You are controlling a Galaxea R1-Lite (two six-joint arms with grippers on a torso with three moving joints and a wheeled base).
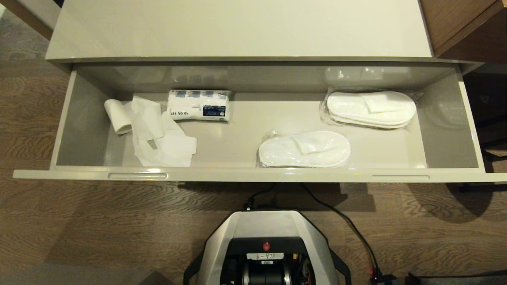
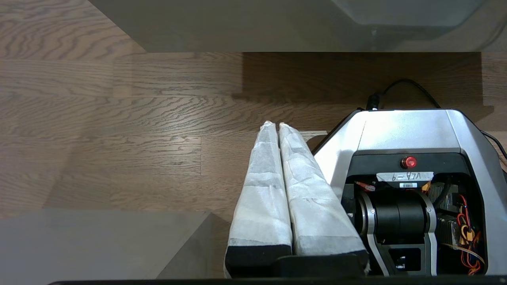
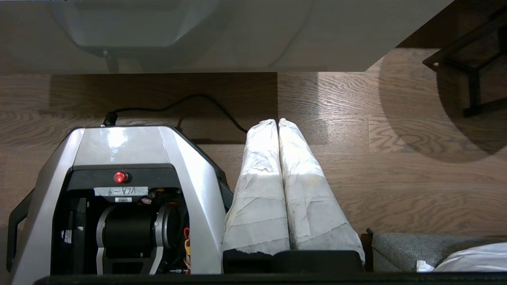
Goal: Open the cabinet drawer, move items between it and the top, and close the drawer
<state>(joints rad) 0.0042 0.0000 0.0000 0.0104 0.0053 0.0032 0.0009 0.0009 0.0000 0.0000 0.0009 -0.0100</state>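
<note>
Left pincer (image 2: 276, 126): clenched, empty, white-wrapped fingers (image 2: 261, 190) pressed together; hangs over the wooden floor (image 2: 119, 118) beside the robot base (image 2: 400, 130), on its left.
Right pincer (image 3: 277, 122): clenched, empty, wrapped fingers (image 3: 257, 190) touching; hangs over the floor beside the base, on its right.
Cabinet drawer (image 1: 253, 175): pulled fully open toward the robot; two slim slots at its near front edge.
Paper roll (image 1: 117, 115): at the left end of the drawer, its loose white tail (image 1: 162, 138) spread to the right and nearer.
Wrapped pack (image 1: 199, 105): white with blue print, left of centre, against the far side, touching the tail.
Near slipper pair (image 1: 304, 149): in clear wrapping, right of centre, close to the front edge.
Far slipper pair (image 1: 371, 108): in clear wrapping, toward the right end, near the far side, apart from the other pair.
Top (image 1: 237, 27): glossy cream surface beyond the drawer.
Brown wooden furniture (image 1: 467, 23): at the far right, beside the top.
Black cable (image 1: 348, 225): runs on the floor from the base to the right.
</note>
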